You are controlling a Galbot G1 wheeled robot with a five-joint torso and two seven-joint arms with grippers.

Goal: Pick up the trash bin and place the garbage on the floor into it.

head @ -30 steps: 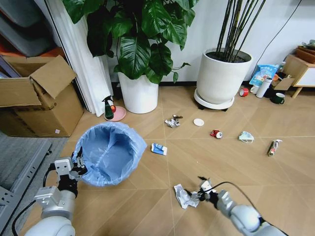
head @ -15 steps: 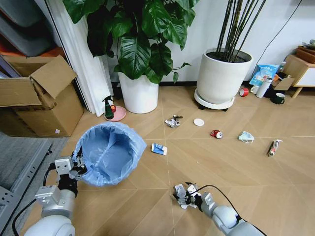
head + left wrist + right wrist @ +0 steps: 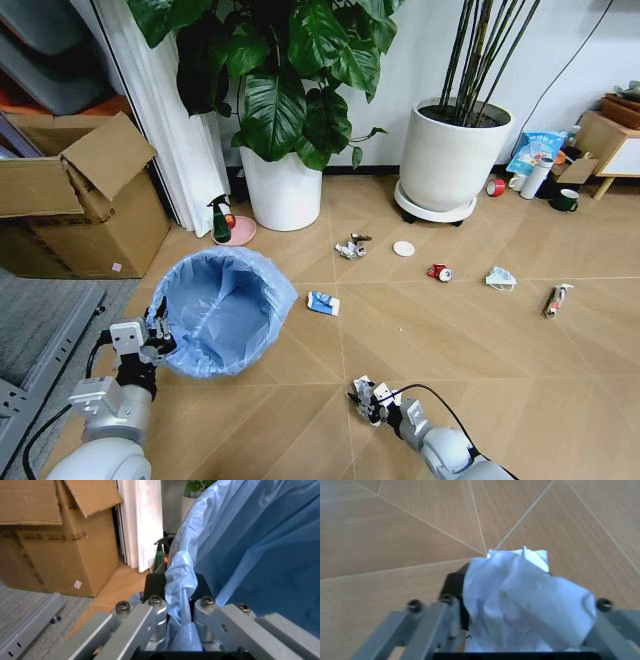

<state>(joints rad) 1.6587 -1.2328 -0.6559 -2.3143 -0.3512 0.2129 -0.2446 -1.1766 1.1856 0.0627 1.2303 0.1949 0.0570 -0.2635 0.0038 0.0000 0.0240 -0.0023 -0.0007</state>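
The trash bin (image 3: 225,310), lined with a light-blue bag, stands at the left over the chevron floor (image 3: 470,340). My left gripper (image 3: 155,338) is shut on its rim; the left wrist view has the blue bag (image 3: 181,578) pinched between the fingers (image 3: 155,587). Low in the middle, my right gripper (image 3: 367,399) is closing on a crumpled white tissue (image 3: 520,603), just above the floor. More garbage lies farther out: a blue-white wrapper (image 3: 322,302), a crumpled piece (image 3: 350,246), a white lid (image 3: 403,248), a red can (image 3: 438,272), a face mask (image 3: 500,278) and a wrapper (image 3: 555,298).
Two big white plant pots (image 3: 285,188) (image 3: 452,155) stand by the back wall. An open cardboard box (image 3: 85,205) sits at the left, with a spray bottle on a pink dish (image 3: 222,222) beside the curtain. A white bottle (image 3: 537,178), a mug (image 3: 567,200) and a wooden shelf (image 3: 615,140) are far right.
My right gripper has moved left onto the white tissue and is closing on it. The left gripper and the bin have stayed put.
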